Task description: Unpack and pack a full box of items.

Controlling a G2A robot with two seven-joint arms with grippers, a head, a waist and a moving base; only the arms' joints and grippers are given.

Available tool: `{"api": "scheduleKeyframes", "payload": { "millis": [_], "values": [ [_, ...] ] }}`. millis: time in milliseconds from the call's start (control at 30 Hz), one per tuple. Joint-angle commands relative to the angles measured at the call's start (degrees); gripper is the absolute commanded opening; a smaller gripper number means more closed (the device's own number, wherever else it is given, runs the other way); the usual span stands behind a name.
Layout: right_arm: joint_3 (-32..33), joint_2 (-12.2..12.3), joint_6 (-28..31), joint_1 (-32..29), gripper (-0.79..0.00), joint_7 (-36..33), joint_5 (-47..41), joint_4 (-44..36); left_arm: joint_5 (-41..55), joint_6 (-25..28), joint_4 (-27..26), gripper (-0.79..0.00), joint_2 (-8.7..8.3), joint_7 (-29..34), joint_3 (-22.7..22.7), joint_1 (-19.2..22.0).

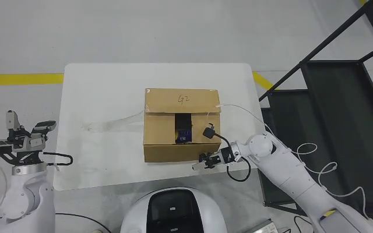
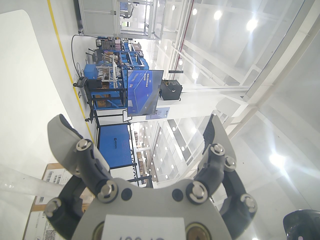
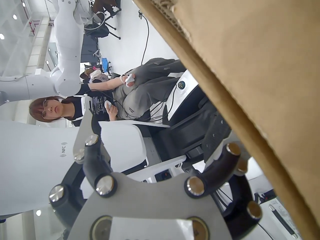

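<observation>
Jaws gape empty: left jaws beyond the left edge of the desk, right jaws beside the box at the front edge, its contents mostly hidden.

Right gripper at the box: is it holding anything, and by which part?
Nothing is held. The right gripper is open beside the near edge of the cardboard box, not clamped on it. The left gripper, off the table, is open too.

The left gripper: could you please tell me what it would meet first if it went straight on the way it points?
Nothing close, as far as I can see: the left gripper, open, points past the table into open air, though depth is unclear.
</observation>
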State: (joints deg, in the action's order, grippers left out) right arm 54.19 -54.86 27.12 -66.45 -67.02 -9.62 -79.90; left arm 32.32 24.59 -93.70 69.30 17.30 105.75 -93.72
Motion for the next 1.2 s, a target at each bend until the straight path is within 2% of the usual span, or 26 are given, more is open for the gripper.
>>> {"api": "scheduleKeyframes", "payload": {
  "millis": [0,133,267,433,533,700,900,1167],
  "values": [
    [-0.1,0.0,0.2,0.0,0.000,0.5,0.4,0.1,0.0,0.0,0.0,0.000,0.00,0.0,0.0,0.0],
    [0.8,0.3,0.9,-0.6,0.000,-2.0,-3.4,-1.1,0.0,0.0,0.0,0.000,0.00,0.0,0.0,0.0],
    [3.6,1.2,-0.7,-1.3,0.000,-10.4,-14.0,-2.5,0.0,0.0,0.0,0.000,0.00,0.0,0.0,0.0],
    [8.9,2.4,-7.5,-0.5,0.000,-17.5,-26.3,-1.9,0.0,0.0,0.0,0.000,0.00,0.0,0.0,0.0],
    [10.9,2.5,-11.1,1.6,0.000,-16.8,-29.7,1.4,0.0,0.0,0.0,0.000,0.00,0.0,0.0,0.0],
    [9.6,1.5,-15.0,6.2,0.000,-14.7,-32.1,6.7,0.0,0.0,0.0,0.000,0.00,0.0,0.0,0.0],
    [5.4,-0.5,-16.3,12.4,0.000,-11.0,-31.2,15.4,0.0,0.0,0.0,0.000,0.00,0.0,0.0,0.0],
    [2.7,-2.6,-15.0,17.1,0.000,-9.2,-31.8,24.7,0.0,0.0,0.0,0.000,0.00,0.0,0.0,0.0]
  ]
}}
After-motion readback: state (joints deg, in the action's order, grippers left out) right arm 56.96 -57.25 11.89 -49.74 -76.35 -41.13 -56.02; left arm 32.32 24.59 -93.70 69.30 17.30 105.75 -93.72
